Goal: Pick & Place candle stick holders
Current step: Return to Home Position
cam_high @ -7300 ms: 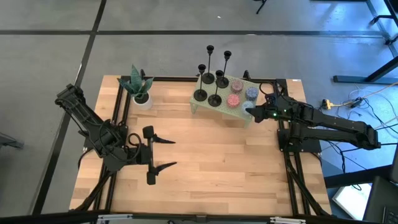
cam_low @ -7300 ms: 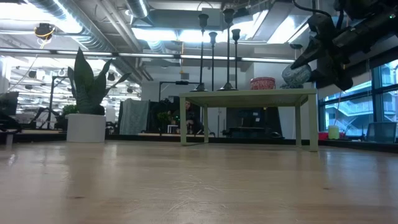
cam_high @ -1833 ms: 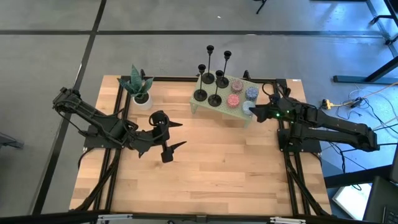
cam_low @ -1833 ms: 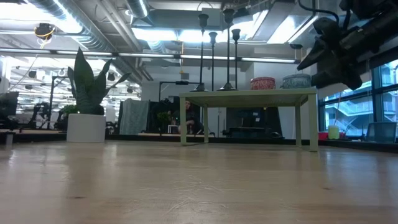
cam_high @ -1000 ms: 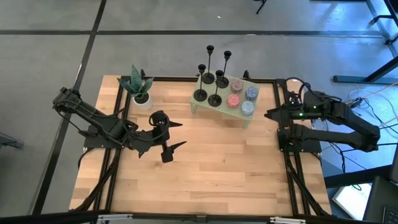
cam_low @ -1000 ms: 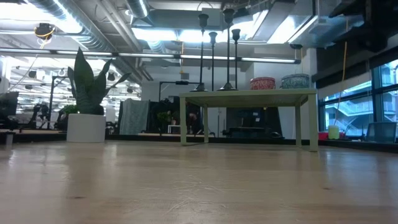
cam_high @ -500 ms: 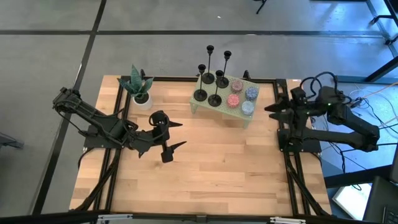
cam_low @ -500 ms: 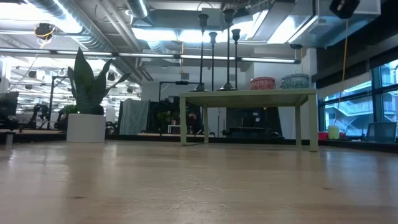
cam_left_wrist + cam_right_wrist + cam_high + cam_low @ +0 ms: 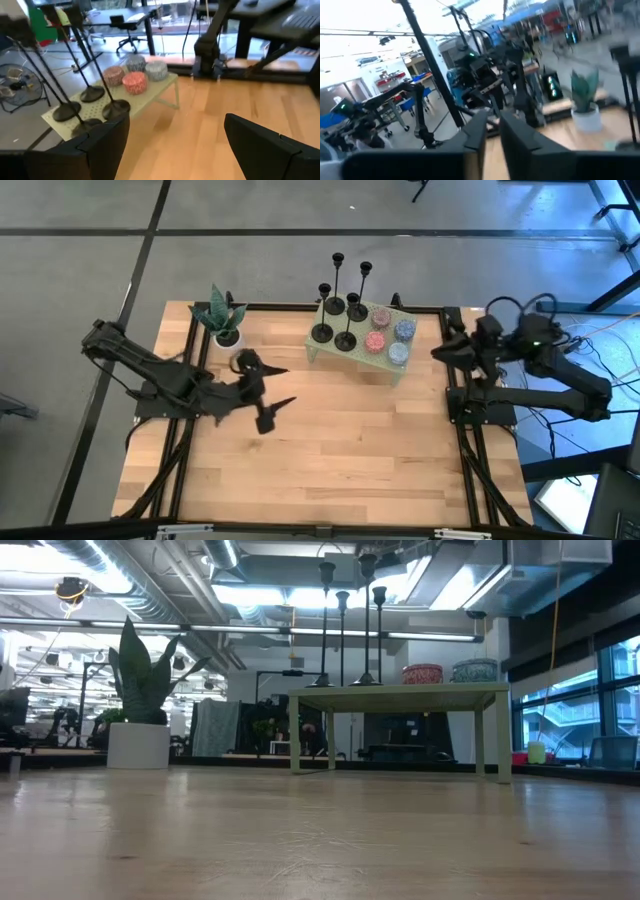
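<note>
Several slim black candle stick holders (image 9: 340, 320) stand upright on their round bases on the left half of a small pale green table (image 9: 318, 352). The low view shows the candle stick holders (image 9: 343, 630) too, and the left wrist view shows the bases of the candle stick holders (image 9: 92, 93). My left gripper (image 9: 286, 386) hovers open over the wooden table, near and left of the small table, pointing toward it, with nothing between its fingers (image 9: 100, 145). My right gripper (image 9: 437, 352) is raised at the table's right edge, roughly level, shut and empty (image 9: 492, 131).
Several round candle jars (image 9: 390, 335) fill the right half of the small table. A potted plant (image 9: 226, 325) stands at the far left. Bare wood (image 9: 340, 450) lies in the middle and near part. Black frame rails (image 9: 465, 450) run along the table's sides.
My right gripper has risen and drawn back toward the table's right edge, away from the small table, and has tipped up from pointing downward to about level while rolling. The candle stick holders have stayed where they were, but the light blue jar, tilted up at my right gripper's fingers before, now sits flat on the small table.
</note>
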Robot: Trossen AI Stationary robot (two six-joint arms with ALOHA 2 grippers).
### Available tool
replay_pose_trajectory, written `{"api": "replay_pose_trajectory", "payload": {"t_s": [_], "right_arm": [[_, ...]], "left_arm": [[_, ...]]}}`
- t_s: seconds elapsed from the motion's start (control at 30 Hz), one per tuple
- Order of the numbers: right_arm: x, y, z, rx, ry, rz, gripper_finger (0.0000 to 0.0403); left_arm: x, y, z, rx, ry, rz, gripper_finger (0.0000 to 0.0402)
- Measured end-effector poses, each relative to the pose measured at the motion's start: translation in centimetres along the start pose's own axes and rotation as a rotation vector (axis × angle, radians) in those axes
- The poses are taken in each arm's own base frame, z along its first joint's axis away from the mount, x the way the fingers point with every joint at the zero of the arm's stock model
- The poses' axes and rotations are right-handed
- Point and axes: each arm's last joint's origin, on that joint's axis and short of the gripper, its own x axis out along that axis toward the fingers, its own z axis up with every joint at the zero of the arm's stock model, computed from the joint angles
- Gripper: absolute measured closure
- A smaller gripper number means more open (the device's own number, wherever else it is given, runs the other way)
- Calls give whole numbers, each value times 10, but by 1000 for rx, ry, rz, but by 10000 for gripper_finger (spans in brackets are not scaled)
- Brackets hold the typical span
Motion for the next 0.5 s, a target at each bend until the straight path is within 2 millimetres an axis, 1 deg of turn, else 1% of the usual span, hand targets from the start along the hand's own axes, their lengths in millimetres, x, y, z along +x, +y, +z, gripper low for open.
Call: {"api": "replay_pose_trajectory", "payload": {"t_s": [0.1,0.2,0.27,0.33,0.4,0.43,0.5], "right_arm": [[-6,7,9,-73,-13,2,391],[-6,5,7,-98,5,-46,393],[-4,1,4,-100,33,-106,392],[-2,-4,-1,-114,80,-174,394],[-1,-7,-4,-151,110,-234,398],[-1,-9,-6,-168,125,-247,399],[1,-10,-6,-203,142,-249,399]], "left_arm": [[-23,17,16,-60,-52,-1,78],[-52,43,26,-154,-119,12,78],[-72,63,28,-187,-144,-2,78],[-89,82,26,-192,-143,-50,78],[-99,95,18,-180,-131,-101,78],[-102,98,12,-162,-136,-129,78],[-102,98,-1,-101,-137,-247,78]]}}
